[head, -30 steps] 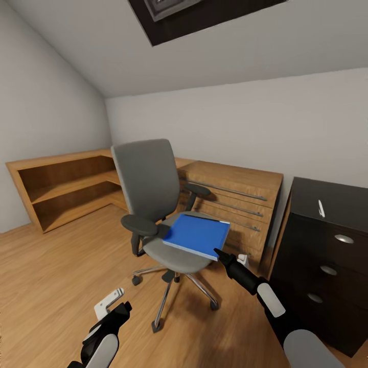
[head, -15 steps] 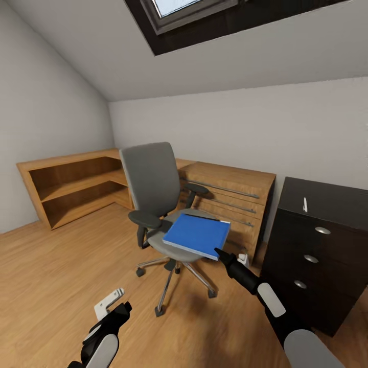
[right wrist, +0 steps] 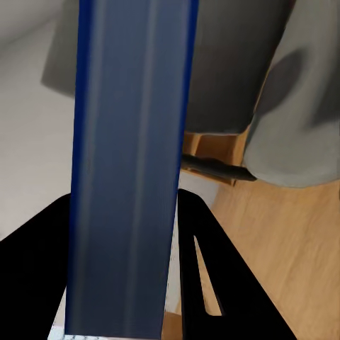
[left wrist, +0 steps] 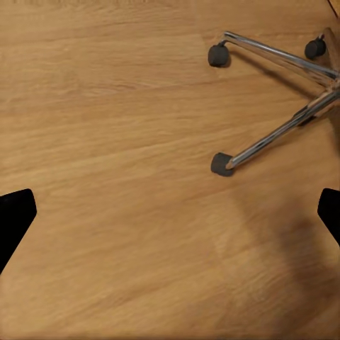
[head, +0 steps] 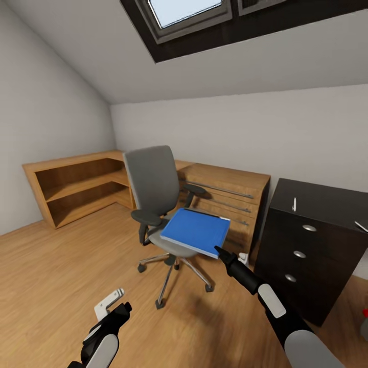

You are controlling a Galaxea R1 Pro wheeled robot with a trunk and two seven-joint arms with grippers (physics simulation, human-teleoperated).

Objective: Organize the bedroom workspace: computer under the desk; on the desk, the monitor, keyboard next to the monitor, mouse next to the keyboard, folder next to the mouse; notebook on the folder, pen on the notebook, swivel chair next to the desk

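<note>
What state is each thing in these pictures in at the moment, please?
folder: closed, gripped at its near corner, raised clear of the seat, tilted.
swivel chair: upright on the wood floor, seat free.
right gripper: shut on the folder.
left gripper: open, empty, over bare floor.
pen: lying on the desk.
desk drawers: all shut.

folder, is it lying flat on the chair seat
No, the folder is lifted off the swivel chair, tilted and clamped at its corner by the right gripper.
</note>
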